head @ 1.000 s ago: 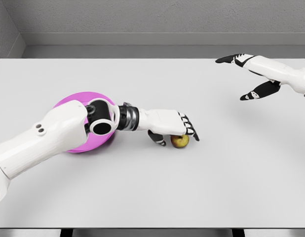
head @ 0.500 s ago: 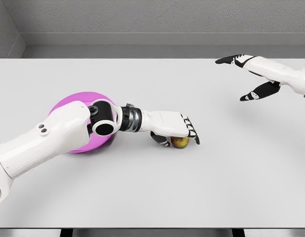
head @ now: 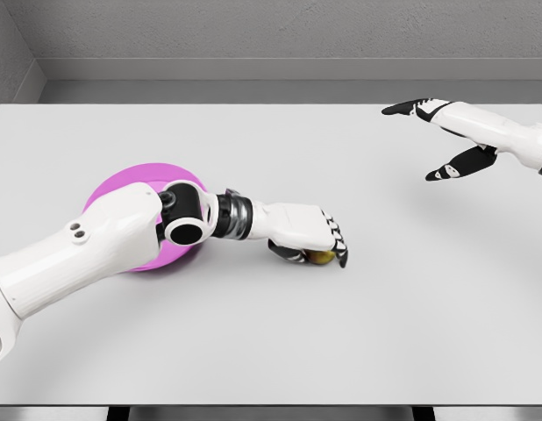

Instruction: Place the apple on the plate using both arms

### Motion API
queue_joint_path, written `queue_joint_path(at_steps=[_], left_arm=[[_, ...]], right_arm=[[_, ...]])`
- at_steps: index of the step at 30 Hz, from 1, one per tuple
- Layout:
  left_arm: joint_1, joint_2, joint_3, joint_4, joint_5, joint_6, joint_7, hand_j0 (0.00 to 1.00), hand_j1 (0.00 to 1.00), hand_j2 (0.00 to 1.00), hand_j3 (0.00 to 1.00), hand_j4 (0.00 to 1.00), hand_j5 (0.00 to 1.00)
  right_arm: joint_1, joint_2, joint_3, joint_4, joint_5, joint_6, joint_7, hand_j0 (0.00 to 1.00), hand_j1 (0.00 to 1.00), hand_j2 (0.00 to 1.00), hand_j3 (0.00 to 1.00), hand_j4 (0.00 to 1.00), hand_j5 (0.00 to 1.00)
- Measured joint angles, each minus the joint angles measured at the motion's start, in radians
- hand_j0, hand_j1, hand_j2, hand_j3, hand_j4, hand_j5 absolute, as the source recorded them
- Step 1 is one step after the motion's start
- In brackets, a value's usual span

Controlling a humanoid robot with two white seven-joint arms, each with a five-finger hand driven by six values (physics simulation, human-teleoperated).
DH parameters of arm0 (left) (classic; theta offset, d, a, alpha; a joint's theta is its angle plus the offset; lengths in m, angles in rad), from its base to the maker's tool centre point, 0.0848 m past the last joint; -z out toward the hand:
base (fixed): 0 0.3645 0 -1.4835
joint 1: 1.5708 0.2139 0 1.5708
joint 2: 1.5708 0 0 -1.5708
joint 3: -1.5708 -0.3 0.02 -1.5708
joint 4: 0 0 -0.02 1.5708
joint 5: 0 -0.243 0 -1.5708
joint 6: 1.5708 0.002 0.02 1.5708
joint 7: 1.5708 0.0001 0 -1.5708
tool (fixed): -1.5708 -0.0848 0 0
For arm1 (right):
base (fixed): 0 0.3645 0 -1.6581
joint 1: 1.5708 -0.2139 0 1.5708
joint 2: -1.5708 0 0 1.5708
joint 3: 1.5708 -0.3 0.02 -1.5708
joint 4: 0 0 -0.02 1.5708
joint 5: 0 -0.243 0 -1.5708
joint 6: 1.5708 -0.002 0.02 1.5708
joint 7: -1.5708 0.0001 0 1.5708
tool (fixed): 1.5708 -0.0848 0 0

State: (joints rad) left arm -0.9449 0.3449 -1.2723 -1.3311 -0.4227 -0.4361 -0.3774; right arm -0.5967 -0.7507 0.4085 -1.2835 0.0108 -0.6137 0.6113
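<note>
Head view: the small yellow-green apple [head: 321, 257] sits on the grey table [head: 280, 342], mostly covered by the left hand [head: 306, 235], whose fingers curl around it. The round magenta plate [head: 122, 189], partly hidden by the left arm, is left of the apple. The right hand [head: 446, 136] hovers spread, well apart.

Apple [head: 322, 257]: mostly hidden under left hand [head: 304, 230]; only a thin yellow-green sliver shows below the palm. Contact of fingers [head: 340, 248] with it cannot be resolved.
Plate [head: 122, 186]: middle part covered by left forearm.
Right arm cut by right picture edge past the wrist.
Table [head: 271, 342]: near edge visible at bottom.
</note>
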Motion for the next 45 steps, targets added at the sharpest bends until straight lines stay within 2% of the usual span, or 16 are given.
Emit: queue_joint_path(at_steps=[11, 16, 20, 23, 26, 28, 30, 34, 39, 40, 42, 43, 45], left_arm=[[-0.026, 0.012, 0.0, -0.004, 0.002, -0.047, -0.001, 0.54, 0.54, 0.54, 0.54, 0.54, 0.54], [-0.046, 0.046, 0.005, -0.027, 0.006, -0.109, 0.0, 0.46, 0.46, 0.46, 0.46, 0.46, 0.46], [-0.055, 0.125, 0.016, -0.103, 0.031, -0.152, 0.003, 0.46, 0.46, 0.46, 0.46, 0.46, 0.46], [-0.054, 0.229, 0.06, -0.147, 0.075, -0.168, 0.005, 0.46, 0.46, 0.46, 0.46, 0.46, 0.46], [-0.044, 0.333, 0.113, -0.158, 0.101, -0.174, 0.005, 0.46, 0.46, 0.46, 0.46, 0.46, 0.46], [-0.043, 0.389, 0.14, -0.142, 0.109, -0.175, 0.005, 0.46, 0.46, 0.46, 0.46, 0.46, 0.46], [-0.038, 0.417, 0.154, -0.086, 0.112, -0.176, 0.005, 0.46, 0.46, 0.46, 0.46, 0.46, 0.46], [-0.038, 0.442, 0.164, 0.02, 0.111, -0.177, 0.005, 0.46, 0.46, 0.46, 0.46, 0.46, 0.46], [-0.037, 0.45, 0.167, 0.066, 0.114, -0.177, 0.007, 0.47, 0.47, 0.47, 0.47, 0.47, 0.47], [-0.037, 0.45, 0.167, 0.069, 0.115, -0.177, 0.008, 0.49, 0.49, 0.49, 0.49, 0.49, 0.49], [-0.032, 0.451, 0.167, 0.071, 0.116, -0.177, 0.009, 0.62, 0.62, 0.62, 0.62, 0.62, 0.62], [-0.032, 0.452, 0.168, 0.072, 0.117, -0.177, 0.01, 0.75, 0.75, 0.75, 0.75, 0.75, 0.75], [-0.032, 0.452, 0.168, 0.073, 0.131, -0.177, 0.012, 0.93, 0.93, 0.93, 0.93, 0.93, 0.93]], right_arm=[[-0.002, -0.001, 0.0, 0.0, 0.0, 0.0, 0.0, 1.0, 1.0, 1.0, 1.0, 1.0, 1.0], [-0.003, -0.001, 0.001, 0.0, 0.0, 0.0, 0.0, 1.0, 1.0, 1.0, 1.0, 1.0, 1.0], [-0.002, -0.001, 0.004, 0.0, 0.0, 0.0, 0.0, 1.0, 1.0, 1.0, 1.0, 1.0, 1.0], [0.0, -0.001, 0.005, 0.0, 0.0, 0.0, 0.0, 1.0, 1.0, 1.0, 1.0, 1.0, 1.0], [-0.002, -0.002, 0.006, 0.0, 0.0, 0.0, 0.0, 1.0, 1.0, 1.0, 1.0, 1.0, 1.0], [-0.002, -0.002, 0.006, 0.0, 0.0, 0.0, 0.0, 1.0, 1.0, 1.0, 1.0, 1.0, 1.0], [-0.002, -0.002, 0.006, 0.0, 0.0, 0.0, 0.0, 1.0, 1.0, 1.0, 1.0, 1.0, 1.0], [-0.002, -0.002, 0.006, 0.0, 0.0, 0.0, 0.0, 1.0, 1.0, 1.0, 1.0, 1.0, 1.0], [-0.002, -0.002, 0.006, 0.0, 0.001, 0.0, 0.0, 1.0, 1.0, 1.0, 1.0, 1.0, 1.0], [-0.002, -0.002, 0.006, 0.0, 0.001, 0.0, 0.0, 1.0, 1.0, 1.0, 1.0, 1.0, 1.0], [-0.002, -0.002, 0.006, 0.0, 0.001, 0.0, 0.0, 1.0, 1.0, 1.0, 1.0, 1.0, 1.0], [-0.002, -0.002, 0.006, 0.0, 0.001, 0.0, 0.0, 1.0, 1.0, 1.0, 1.0, 1.0, 1.0], [-0.002, -0.002, 0.008, 0.0, 0.001, 0.0, 0.0, 1.0, 1.0, 1.0, 1.0, 1.0, 1.0]])
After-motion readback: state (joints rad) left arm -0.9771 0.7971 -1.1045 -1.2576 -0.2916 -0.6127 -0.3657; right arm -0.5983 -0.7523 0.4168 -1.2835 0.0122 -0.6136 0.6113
